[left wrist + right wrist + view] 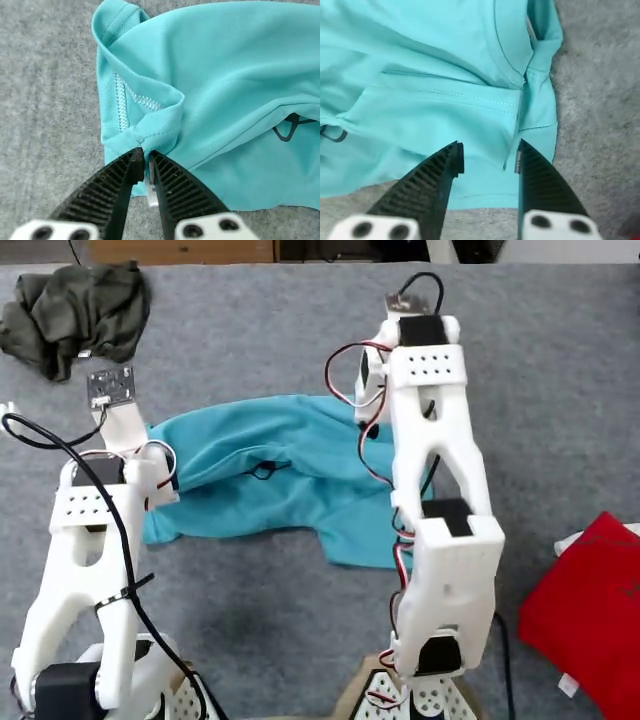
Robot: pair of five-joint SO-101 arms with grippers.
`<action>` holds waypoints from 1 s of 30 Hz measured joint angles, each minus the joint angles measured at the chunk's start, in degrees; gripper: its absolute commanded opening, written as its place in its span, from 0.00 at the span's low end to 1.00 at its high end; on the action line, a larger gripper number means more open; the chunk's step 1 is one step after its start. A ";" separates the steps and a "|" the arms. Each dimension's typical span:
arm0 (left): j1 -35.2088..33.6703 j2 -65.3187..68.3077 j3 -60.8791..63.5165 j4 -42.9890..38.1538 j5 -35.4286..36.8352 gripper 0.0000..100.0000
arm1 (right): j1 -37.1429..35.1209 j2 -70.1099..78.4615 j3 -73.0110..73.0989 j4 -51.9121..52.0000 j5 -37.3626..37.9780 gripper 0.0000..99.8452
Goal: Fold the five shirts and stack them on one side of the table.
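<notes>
A teal shirt (270,490) lies crumpled across the middle of the grey table. My left gripper (145,154) is shut on a folded hem at the shirt's left edge (150,127), with a small white label (152,196) showing between the fingers. In the high view the left gripper (163,478) sits at that edge, under the left arm. My right gripper (487,152) stands open just above the teal shirt (420,75), near a seam beside its sleeve. In the high view it is at the shirt's far right part (372,400).
A dark green shirt (80,310) lies bunched at the far left corner. A red shirt (590,610) lies at the right edge of the table. Bare grey table (230,620) lies in front of the teal shirt, between the two arms.
</notes>
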 measured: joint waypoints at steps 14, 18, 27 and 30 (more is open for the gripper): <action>0.00 0.00 -0.18 2.29 0.00 0.02 | 0.00 5.98 0.00 -4.57 -8.88 0.17; 0.00 0.00 -0.18 2.29 0.00 0.02 | 0.00 7.47 -0.26 -4.84 -8.88 0.17; 0.00 0.00 -0.18 2.29 0.00 0.02 | 0.00 10.55 -0.62 -7.82 -7.91 0.17; 0.00 0.00 -0.18 2.29 0.00 0.02 | 0.79 10.55 -0.70 -8.26 -7.82 0.17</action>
